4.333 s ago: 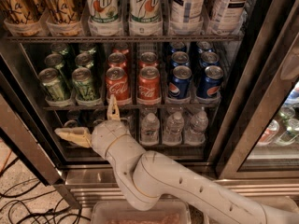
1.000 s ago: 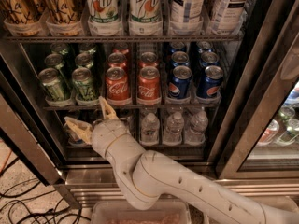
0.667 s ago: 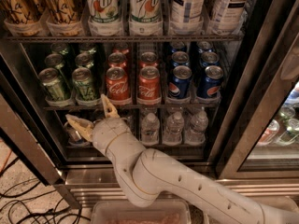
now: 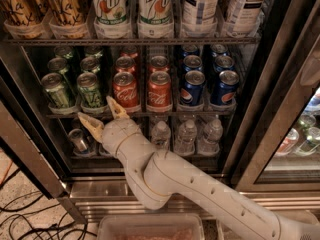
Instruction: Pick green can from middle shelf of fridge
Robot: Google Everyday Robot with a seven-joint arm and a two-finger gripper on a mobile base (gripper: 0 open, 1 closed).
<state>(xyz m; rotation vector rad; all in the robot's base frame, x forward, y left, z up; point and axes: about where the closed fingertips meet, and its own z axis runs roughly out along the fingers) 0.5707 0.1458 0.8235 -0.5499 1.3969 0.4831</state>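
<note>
Green cans [image 4: 91, 89] stand in two lanes at the left of the middle shelf [image 4: 150, 113] of the open fridge [image 4: 272, 119]. My gripper [image 4: 103, 116] is open and empty, just below the shelf's front rail, under the right front green can. One tan finger [image 4: 90, 125] points left, the other [image 4: 117, 107] points up and left, toward the gap between the green can and the red Coca-Cola can [image 4: 125, 89]. The white arm runs down to the lower right.
Red Coca-Cola cans and blue Pepsi cans [image 4: 192, 88] fill the shelf's middle and right. Tall bottles [image 4: 154, 9] stand on the rack above, small water bottles [image 4: 186, 135] on the rack below. A clear bin [image 4: 150, 227] sits at the bottom. Cables [image 4: 25, 219] lie on the floor.
My gripper has moved right, toward the middle shelf's front rail, with its fingers still spread. The cans have not moved.
</note>
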